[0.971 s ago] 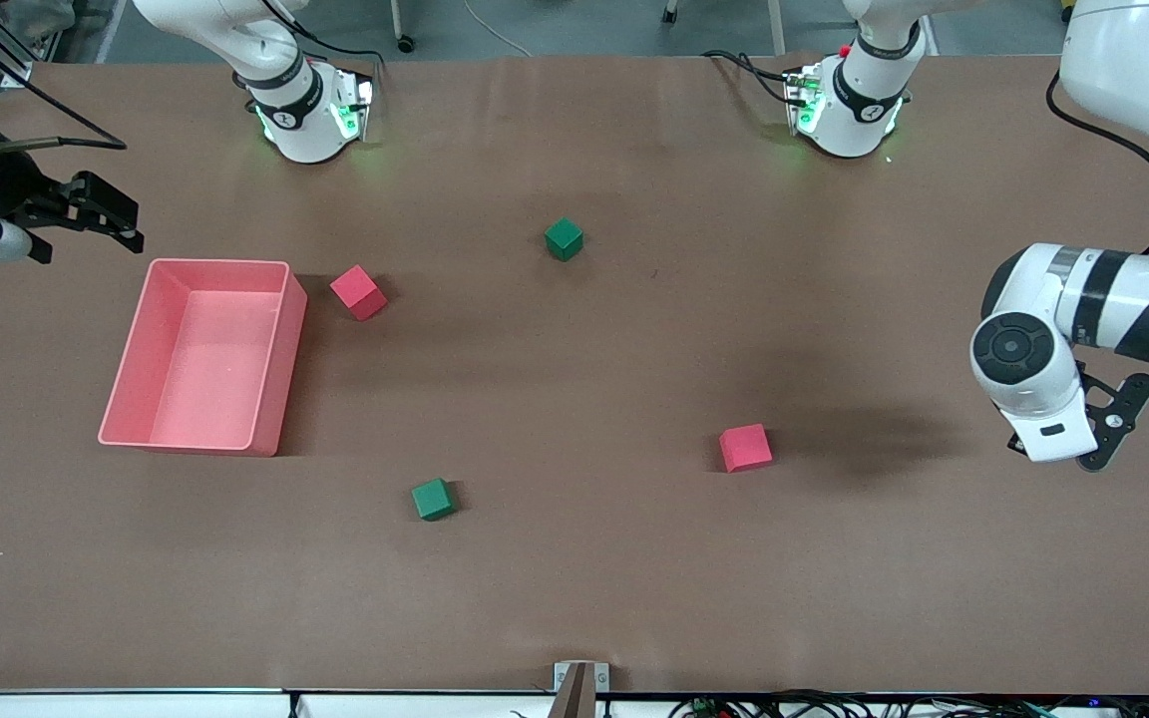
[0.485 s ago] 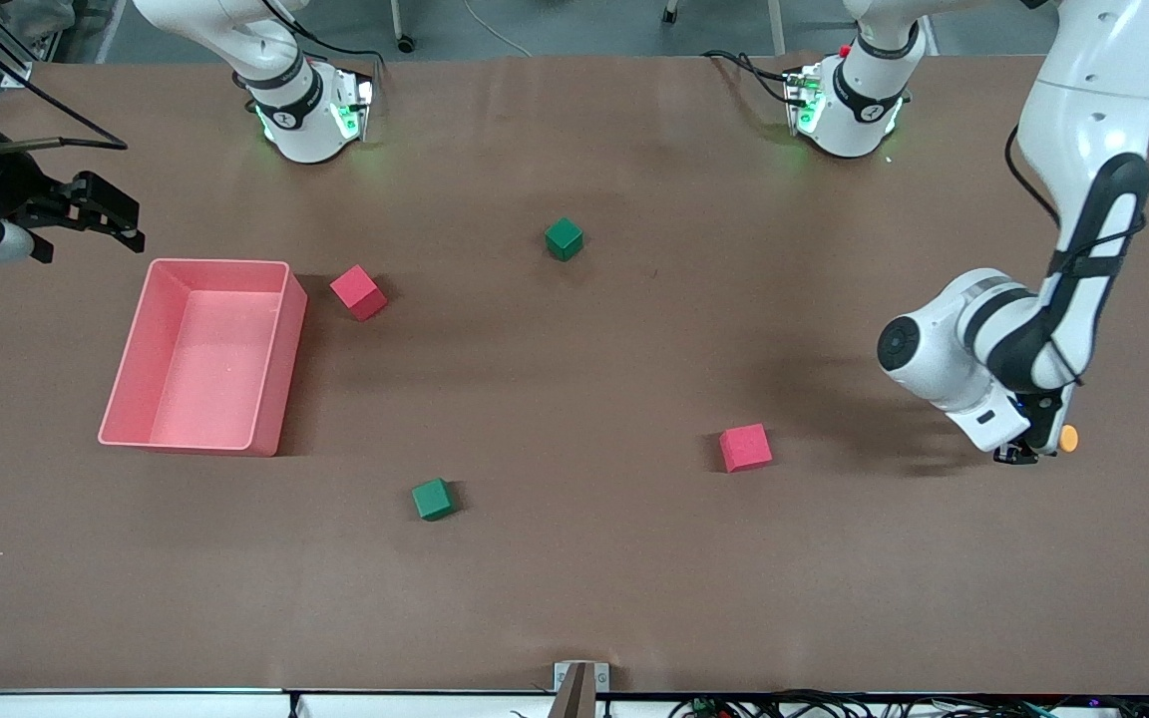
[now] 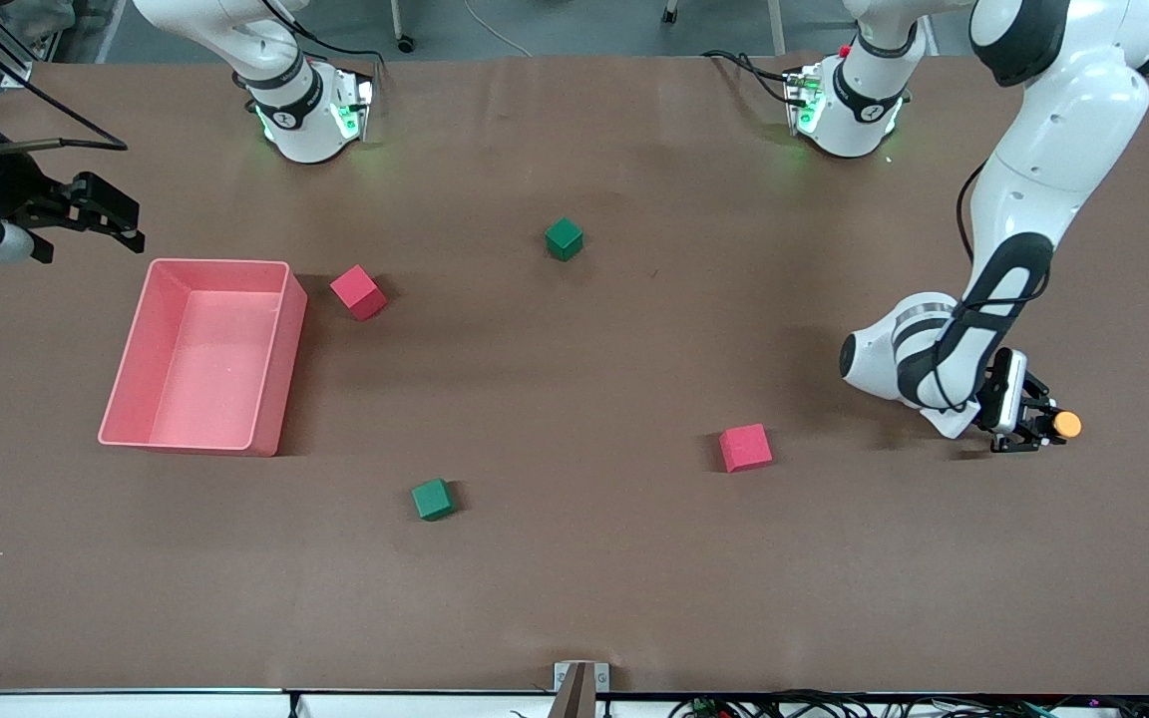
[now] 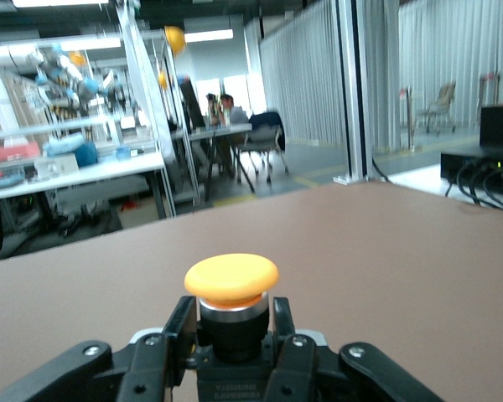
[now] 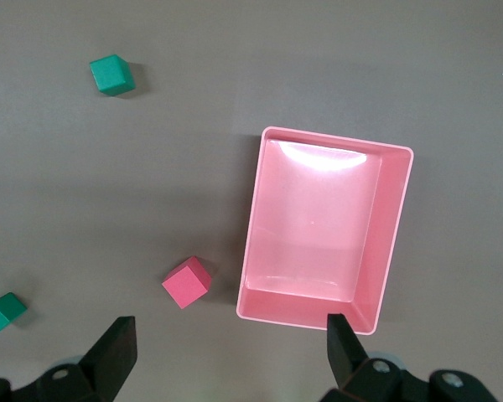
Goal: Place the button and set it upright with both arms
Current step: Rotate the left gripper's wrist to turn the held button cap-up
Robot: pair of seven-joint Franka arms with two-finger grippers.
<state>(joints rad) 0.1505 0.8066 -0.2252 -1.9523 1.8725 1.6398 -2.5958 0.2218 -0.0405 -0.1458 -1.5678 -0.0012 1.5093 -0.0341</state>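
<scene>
Button [image 3: 1066, 425] sits clamped in your left tool [image 4: 233, 352], cap facing up, low over the tabletop [image 3: 634, 558]. Keep the cap facing up as you lower and release. Right tool [image 5: 226, 347] waits spread wide above the pink bin [image 5: 394, 218].
</scene>
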